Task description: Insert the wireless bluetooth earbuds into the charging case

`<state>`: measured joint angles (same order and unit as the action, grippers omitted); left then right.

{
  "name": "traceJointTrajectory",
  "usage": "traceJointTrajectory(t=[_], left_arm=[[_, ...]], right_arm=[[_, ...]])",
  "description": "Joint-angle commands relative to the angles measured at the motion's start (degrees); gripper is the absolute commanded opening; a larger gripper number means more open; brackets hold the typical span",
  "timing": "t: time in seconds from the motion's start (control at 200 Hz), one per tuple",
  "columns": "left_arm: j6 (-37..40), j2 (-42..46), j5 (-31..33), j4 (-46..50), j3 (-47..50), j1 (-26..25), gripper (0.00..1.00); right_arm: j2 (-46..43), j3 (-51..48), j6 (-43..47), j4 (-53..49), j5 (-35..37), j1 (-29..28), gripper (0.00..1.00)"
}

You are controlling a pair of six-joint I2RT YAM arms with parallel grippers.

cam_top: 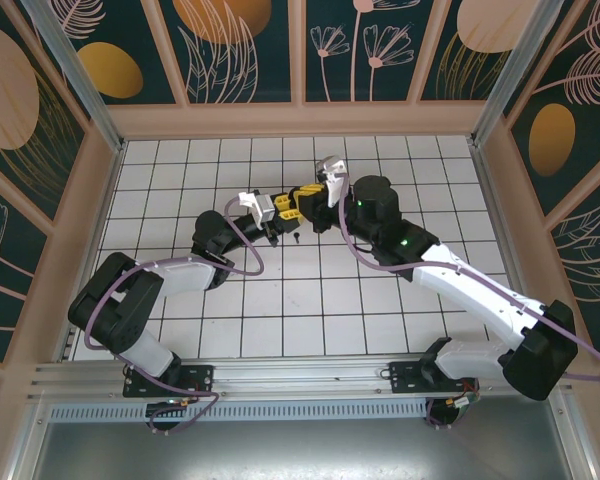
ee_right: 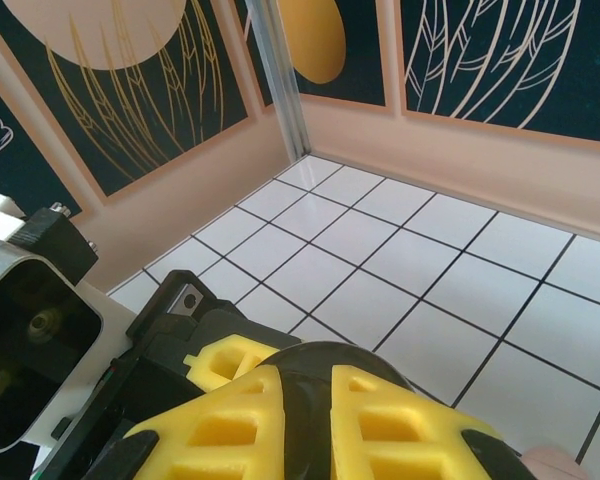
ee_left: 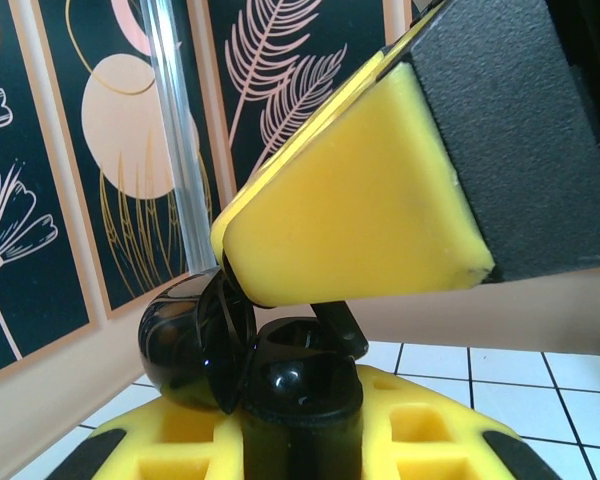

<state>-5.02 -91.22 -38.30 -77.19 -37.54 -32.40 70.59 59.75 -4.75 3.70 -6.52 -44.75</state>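
The glossy black, rounded charging case [ee_left: 298, 385], its domed lid [ee_left: 190, 345] hinged open, sits clenched between the cut-out yellow foam pads of the left claw [ee_left: 300, 440], above the middle of the white-tiled table [cam_top: 380, 300]. The right claw [ee_right: 306, 395] reaches in right at the lid, with its pads drawn nearly together on a dark sliver I cannot identify. A tiny black piece [cam_top: 295, 238], too small to name, lies on a tile just on the near side of both claws, and dark leaf-printed panels [cam_top: 230, 40] wall the table.
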Motion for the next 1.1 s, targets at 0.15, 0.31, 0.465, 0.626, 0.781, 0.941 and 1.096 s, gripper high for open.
traceJointTrajectory(t=[0.15,0.31,0.465,0.626,0.781,0.941,1.096], left_arm=[[-1.0,3.1,-3.9,-4.8,-2.1,-0.6,0.00],[-1.4,3.4,-3.9,-4.8,-1.9,-0.6,0.00],[-1.6,3.5,-4.2,-4.4,-2.1,-0.6,0.00],[-1.8,3.5,-4.5,-4.0,-2.2,-0.6,0.00],[-0.9,3.9,-4.5,-2.6,-2.2,-0.6,0.00],[-0.4,4.0,-4.6,-1.9,-2.4,-0.6,0.00],[0.0,4.3,-5.1,-0.7,-2.7,-0.6,0.00]], right_arm=[[2.4,-0.1,4.3,-0.8,7.1,-2.0,0.13],[2.6,-1.4,4.4,0.5,8.4,-2.3,0.13],[2.5,-1.4,1.6,0.6,7.6,-1.6,0.12],[1.7,0.1,-2.7,1.1,2.5,0.2,0.12],[-0.6,0.2,-5.8,3.2,-2.2,1.5,0.12],[-3.6,-0.4,-7.3,5.6,-6.1,1.7,0.11],[-6.0,-2.0,-6.5,7.9,-6.3,1.7,0.10]])
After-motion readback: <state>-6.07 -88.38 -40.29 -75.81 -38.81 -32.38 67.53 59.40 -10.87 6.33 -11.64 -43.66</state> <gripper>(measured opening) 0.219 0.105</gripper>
